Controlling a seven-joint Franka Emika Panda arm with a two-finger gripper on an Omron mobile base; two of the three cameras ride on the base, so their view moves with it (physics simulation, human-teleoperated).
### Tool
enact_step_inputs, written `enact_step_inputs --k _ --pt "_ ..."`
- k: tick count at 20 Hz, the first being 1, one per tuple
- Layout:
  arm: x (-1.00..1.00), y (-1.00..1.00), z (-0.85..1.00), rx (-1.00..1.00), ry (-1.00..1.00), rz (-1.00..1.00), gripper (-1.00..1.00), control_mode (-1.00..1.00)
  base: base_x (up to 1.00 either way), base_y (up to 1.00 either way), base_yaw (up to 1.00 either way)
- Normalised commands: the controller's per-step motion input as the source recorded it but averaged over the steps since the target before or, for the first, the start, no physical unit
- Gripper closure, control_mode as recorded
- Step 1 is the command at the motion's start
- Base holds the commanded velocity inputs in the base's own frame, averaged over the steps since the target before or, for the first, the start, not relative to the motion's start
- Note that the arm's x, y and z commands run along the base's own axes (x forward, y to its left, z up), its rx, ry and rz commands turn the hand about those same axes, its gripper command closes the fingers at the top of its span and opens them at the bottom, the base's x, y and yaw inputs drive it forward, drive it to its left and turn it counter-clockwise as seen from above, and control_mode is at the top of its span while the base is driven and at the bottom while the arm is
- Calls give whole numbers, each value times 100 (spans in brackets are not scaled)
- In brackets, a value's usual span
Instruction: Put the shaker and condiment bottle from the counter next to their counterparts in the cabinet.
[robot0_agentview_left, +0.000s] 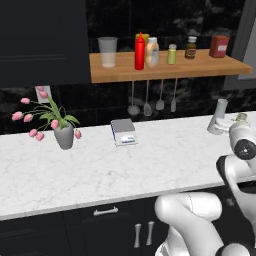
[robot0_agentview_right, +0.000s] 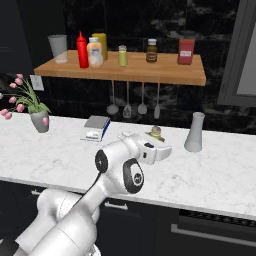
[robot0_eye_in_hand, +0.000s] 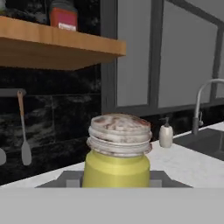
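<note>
Marble counter (robot0_agentview_right: 210, 170) under wooden shelf (robot0_agentview_right: 165, 72). Gripper (robot0_agentview_right: 156, 136) low over the counter, clamped on the yellow-green shaker (robot0_eye_in_hand: 117, 153), upright, seen close in hand view. Red squeeze bottle (robot0_agentview_left: 139, 52) already on shelf beside yellow bottle (robot0_agentview_right: 101, 45); second shaker (robot0_agentview_right: 122, 56) stands further right.

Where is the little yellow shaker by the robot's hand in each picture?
Left base view: the shaker is at the far right edge, on the counter, just right of the white vase.
Right base view: the shaker is near the middle, left of the white vase.
Hand view: the shaker is big, bottom centre.
Shared landmark: the red jar at the shelf's right end, above the shaker in every view.
</note>
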Motion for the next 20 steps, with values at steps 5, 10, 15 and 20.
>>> enact_step_inputs --k 5,10,15,20 --pt "-3 -18 89 0 -28 51 100 -100 0 0 0" --pt "0 -2 75 0 -13 44 100 -100 0 0 0" --pt "-28 -8 77 0 -5 31 100 -100 0 0 0" --pt "-48 -23 86 0 0 21 100 -100 0 0 0"
